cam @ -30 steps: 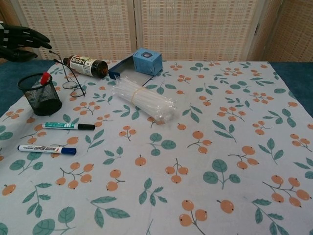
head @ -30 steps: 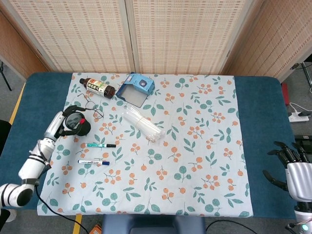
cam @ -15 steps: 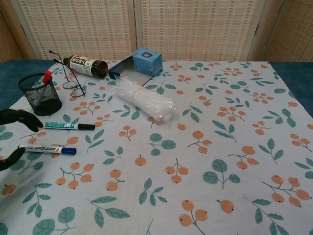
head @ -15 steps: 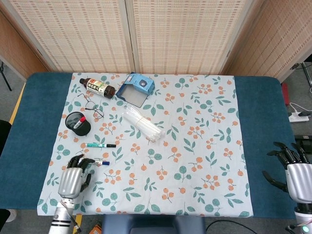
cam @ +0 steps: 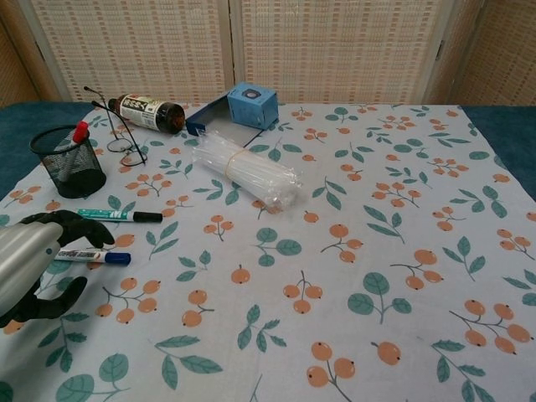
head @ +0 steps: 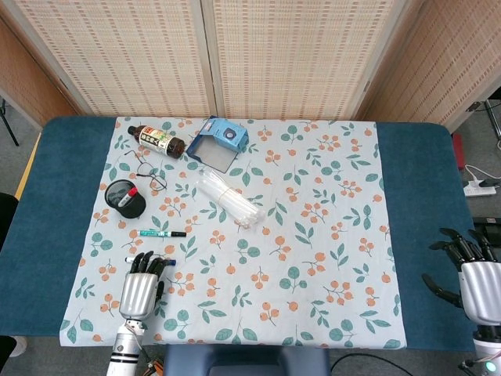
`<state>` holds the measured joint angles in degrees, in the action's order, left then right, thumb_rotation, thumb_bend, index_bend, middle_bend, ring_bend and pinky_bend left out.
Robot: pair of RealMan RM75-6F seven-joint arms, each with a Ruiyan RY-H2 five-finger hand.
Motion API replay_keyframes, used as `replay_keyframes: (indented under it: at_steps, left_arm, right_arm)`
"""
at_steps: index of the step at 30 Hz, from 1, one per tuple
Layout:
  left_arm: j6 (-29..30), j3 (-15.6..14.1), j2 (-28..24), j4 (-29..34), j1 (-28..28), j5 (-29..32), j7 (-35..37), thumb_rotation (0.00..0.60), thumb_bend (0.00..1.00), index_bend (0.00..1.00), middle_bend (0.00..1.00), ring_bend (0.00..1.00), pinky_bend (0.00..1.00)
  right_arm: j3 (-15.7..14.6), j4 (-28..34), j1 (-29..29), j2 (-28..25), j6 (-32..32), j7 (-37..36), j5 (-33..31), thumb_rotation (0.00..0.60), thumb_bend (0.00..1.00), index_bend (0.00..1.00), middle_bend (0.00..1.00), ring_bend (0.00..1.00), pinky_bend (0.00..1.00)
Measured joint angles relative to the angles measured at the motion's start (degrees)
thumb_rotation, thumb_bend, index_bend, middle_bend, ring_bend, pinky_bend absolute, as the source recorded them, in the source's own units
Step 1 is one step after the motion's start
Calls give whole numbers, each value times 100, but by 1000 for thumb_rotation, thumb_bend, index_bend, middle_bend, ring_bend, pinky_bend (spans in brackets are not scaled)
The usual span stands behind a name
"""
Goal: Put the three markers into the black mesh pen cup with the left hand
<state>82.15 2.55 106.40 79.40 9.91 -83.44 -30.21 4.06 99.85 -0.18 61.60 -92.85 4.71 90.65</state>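
Observation:
The black mesh pen cup (head: 125, 200) (cam: 69, 162) stands at the cloth's left with a red-capped marker (head: 131, 191) (cam: 78, 134) inside it. A green marker (head: 163, 233) (cam: 117, 216) lies on the cloth in front of the cup. Nearer the front lies a blue marker (head: 166, 262) (cam: 94, 255). My left hand (head: 139, 287) (cam: 32, 264) hovers over its left end, fingers (cam: 77, 223) curved above it and thumb apart below; the marker still rests on the cloth. My right hand (head: 476, 282) stays at the far right over the blue table, fingers spread, holding nothing.
A brown bottle (head: 160, 140) (cam: 147, 111) lies at the back left beside wire-framed glasses (head: 145, 168) (cam: 122, 134). An open blue box (head: 221, 141) (cam: 251, 105) and a bundle of clear plastic sticks (head: 229, 198) (cam: 248, 174) sit mid-cloth.
My left hand left the pen cup, came down to the front of the cloth, and has now shifted right over the blue marker. The right hand has not moved.

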Motion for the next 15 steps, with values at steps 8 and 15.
replay_keyframes:
  at_steps: [8,15]
  left_arm:
    - [-265,144,199,-252,171,209,-251,600,423,324,288,129,137]
    - [-450,388,367,-570,369,410,-248,600,424,333,290,129,138]
  right_arm:
    - [17,-16,-2,-4,0,-27,-37,600,99,399,217,319,157]
    - [25,-27,-3,-8,3,-43,-54,600,99,399,217,319,157]
